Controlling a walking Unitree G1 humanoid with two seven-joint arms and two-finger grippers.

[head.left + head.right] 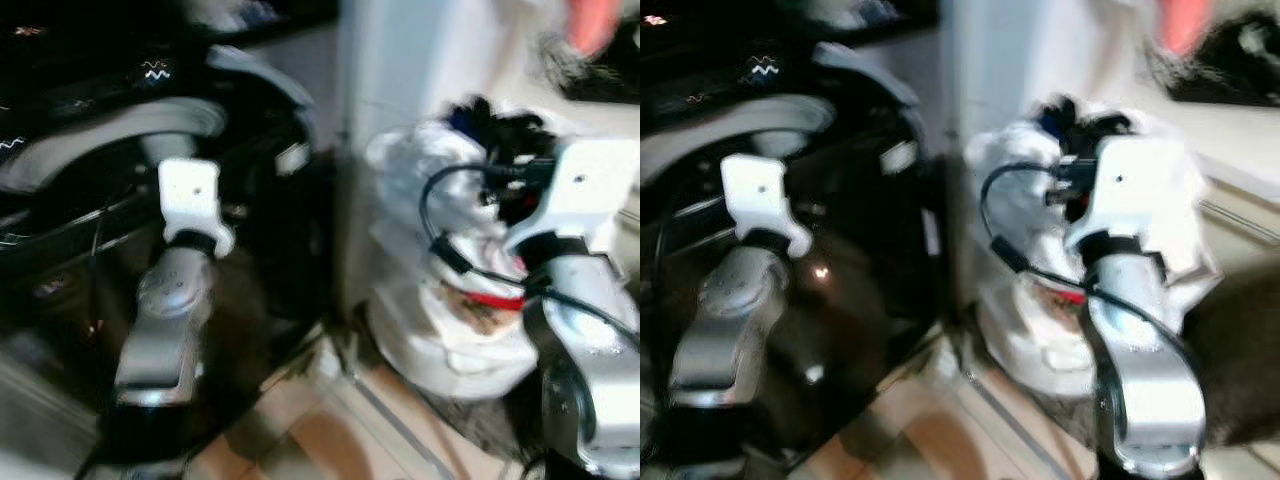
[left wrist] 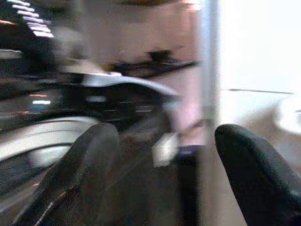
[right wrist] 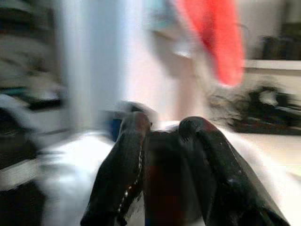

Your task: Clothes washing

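Observation:
A black front-loading washing machine (image 1: 100,130) with a grey door ring stands on the left. My left arm (image 1: 170,300) is raised in front of it. The left gripper (image 2: 164,136) is open and holds nothing, pointing at the machine's front. To the right, a white laundry basket (image 1: 450,350) is heaped with white cloth (image 1: 420,170), with dark clothes (image 1: 500,125) on top. My right arm (image 1: 1130,300) reaches over this heap. The right gripper (image 3: 162,129) has its fingers close together on a dark garment (image 3: 162,188) at the top of the pile. All views are blurred.
A white wall or column (image 1: 400,60) rises between the machine and the basket. Beige floor tiles (image 1: 320,430) lie in front. A blurred red shape (image 3: 216,37) hangs at the upper right, above a shelf with dark things (image 1: 600,70).

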